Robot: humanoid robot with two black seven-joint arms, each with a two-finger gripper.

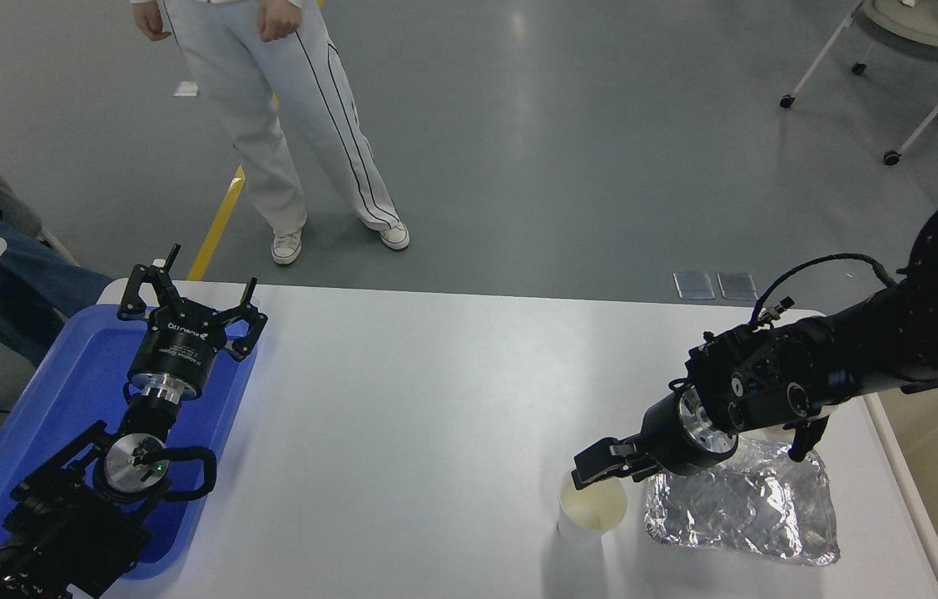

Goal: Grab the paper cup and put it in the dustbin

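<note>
The right claw point(593, 472) hangs just over the far rim of the paper cup point(591, 514); I cannot tell if its fingers are wide or narrow. The cup stands upright on the white surface point(419, 416), directly under the claw tip. Just to the right of the claw lies the foil tray point(756, 512). Far to the left, the left claw point(186, 304) is spread wide over the blue tray point(69, 391).

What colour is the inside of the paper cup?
Cream, a shade off its white outside; the paper cup shows in the head view.
</note>
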